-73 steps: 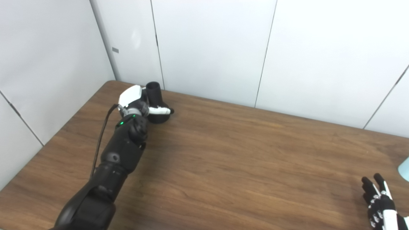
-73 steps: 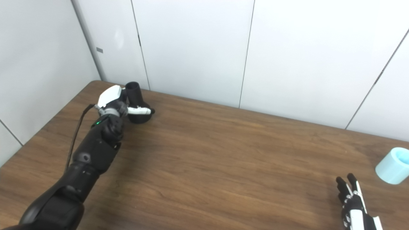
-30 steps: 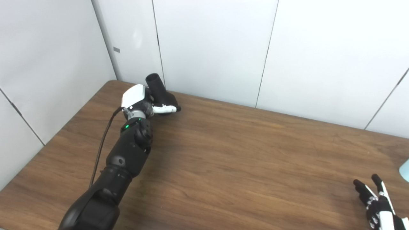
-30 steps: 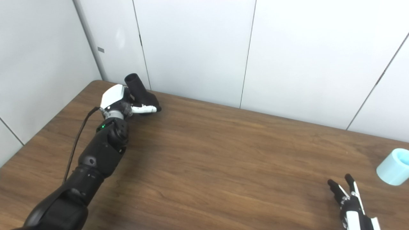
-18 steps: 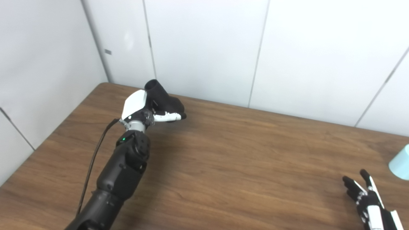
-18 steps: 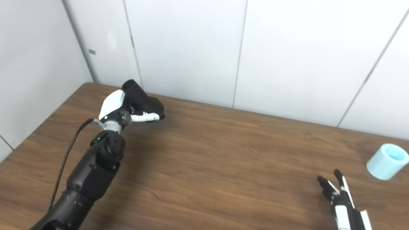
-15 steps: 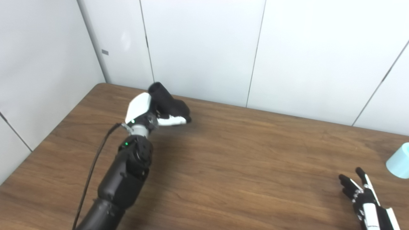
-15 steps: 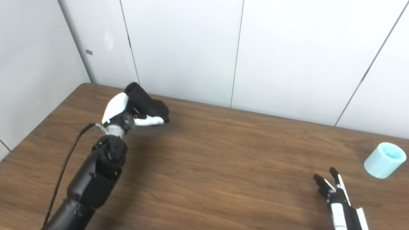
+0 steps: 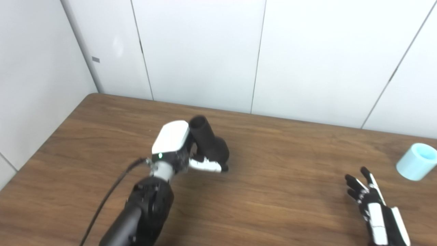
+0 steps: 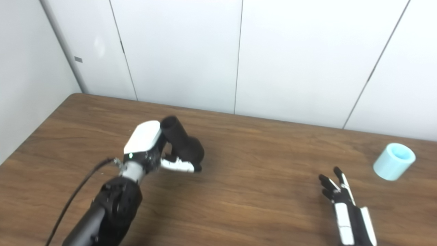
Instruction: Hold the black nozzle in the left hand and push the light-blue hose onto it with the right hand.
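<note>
In the left eye view, my left hand [image 9: 177, 150] is clenched round the black nozzle [image 9: 208, 145], and since a couple of seconds ago I have carried it away from the far left corner of the table [image 9: 280, 191] to a spot nearer the middle, its narrow open end tilted up and away from me. The whole picture has also swung to the left, so that shift is the arm, not my head turning. My right hand [image 9: 374, 201] is empty with fingers spread, low at the right edge, and the light-blue hose [image 9: 416, 166] now shows whole, lying on the wood beyond it and apart from it. In the right eye view the same holds: left hand [image 10: 150, 150] gripping the nozzle [image 10: 182, 143], right hand [image 10: 343, 201] loose and near the hose [image 10: 394, 161] but not touching. I judge the nozzle secured; fetching the hose comes next.
</note>
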Robot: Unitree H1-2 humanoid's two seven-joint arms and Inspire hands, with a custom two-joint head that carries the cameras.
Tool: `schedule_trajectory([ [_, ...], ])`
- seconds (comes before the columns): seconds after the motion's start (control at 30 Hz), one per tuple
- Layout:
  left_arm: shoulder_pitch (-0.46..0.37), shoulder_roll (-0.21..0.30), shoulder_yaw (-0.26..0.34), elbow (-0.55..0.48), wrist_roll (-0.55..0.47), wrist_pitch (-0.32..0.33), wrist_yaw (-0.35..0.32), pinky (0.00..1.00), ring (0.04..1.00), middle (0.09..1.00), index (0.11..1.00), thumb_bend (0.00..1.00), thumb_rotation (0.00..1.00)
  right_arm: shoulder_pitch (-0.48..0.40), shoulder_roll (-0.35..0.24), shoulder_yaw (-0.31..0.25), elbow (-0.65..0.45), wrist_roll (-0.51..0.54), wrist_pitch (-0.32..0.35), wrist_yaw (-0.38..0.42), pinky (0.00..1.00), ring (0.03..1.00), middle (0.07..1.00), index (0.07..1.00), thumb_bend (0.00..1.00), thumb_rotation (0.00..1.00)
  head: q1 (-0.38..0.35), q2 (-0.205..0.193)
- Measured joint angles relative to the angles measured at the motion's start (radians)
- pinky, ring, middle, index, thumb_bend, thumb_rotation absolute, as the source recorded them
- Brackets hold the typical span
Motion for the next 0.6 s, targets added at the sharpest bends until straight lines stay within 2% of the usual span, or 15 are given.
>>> schedule_trajectory([
  [0.13, 0.049, -0.014, -0.057, -0.025, 0.057, -0.067, 0.001, 0.72, 0.571, 0.463, 0.499, 0.53, 0.00, -0.004, 0.012, 0.001, 0.000, -0.012, 0.006, -0.009, 0.88, 0.902, 0.871, 0.945, 0.53, 1.00, -0.023, 0.006],
  [0.3, 0.072, -0.023, -0.113, -0.028, 0.129, -0.149, 0.001, 0.77, 0.574, 0.453, 0.505, 0.52, 0.00, -0.008, 0.023, 0.004, -0.001, -0.027, 0.019, -0.019, 0.87, 0.888, 0.865, 0.947, 0.52, 1.00, -0.064, 0.014],
  [0.43, 0.111, -0.056, -0.151, -0.026, 0.155, -0.178, -0.027, 0.79, 0.578, 0.453, 0.505, 0.52, 0.00, -0.013, 0.038, 0.002, -0.001, -0.025, 0.020, -0.031, 0.87, 0.887, 0.864, 0.952, 0.52, 1.00, -0.083, 0.023],
  [0.6, 0.127, -0.085, -0.163, -0.024, 0.184, -0.207, -0.032, 0.79, 0.584, 0.453, 0.503, 0.52, 0.00, -0.016, 0.045, 0.001, -0.001, -0.026, 0.020, -0.036, 0.86, 0.885, 0.868, 0.953, 0.50, 1.00, -0.112, 0.025],
])
